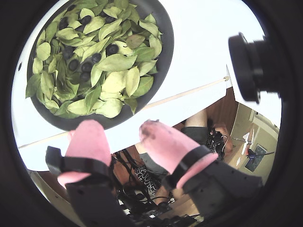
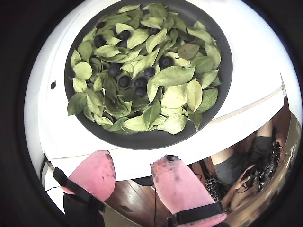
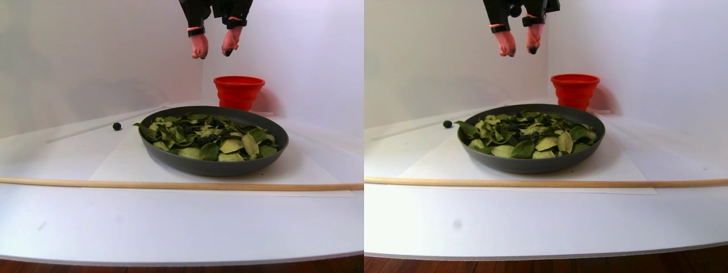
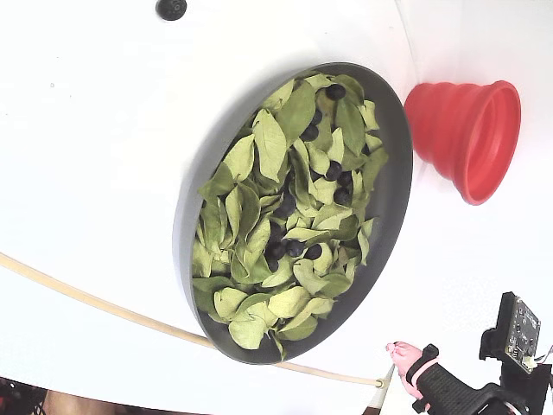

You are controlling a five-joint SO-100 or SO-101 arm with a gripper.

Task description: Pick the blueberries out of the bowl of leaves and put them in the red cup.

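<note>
I hold the pincer (image 2: 132,177) open and empty above the bowl (image 2: 222,109); blueberries (image 2: 137,81) at frame centre look small, soft, slippery, half-buried among leaves (image 2: 175,75), so I'd pinch one gently across its middle.

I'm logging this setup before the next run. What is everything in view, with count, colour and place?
bowl of leaves: one, dark grey, green leaves, centre of the table.
blueberries: several, blue-black, scattered among the leaves; exact count unclear.
loose berry: one, dark, on the table left of the bowl in the stereo pair view.
red cup: one, behind the bowl.
wooden rod: one, tan, lying in front of the bowl.
table: one, white.
hand: one, pink fingertips, open, empty, high above the bowl.
</note>
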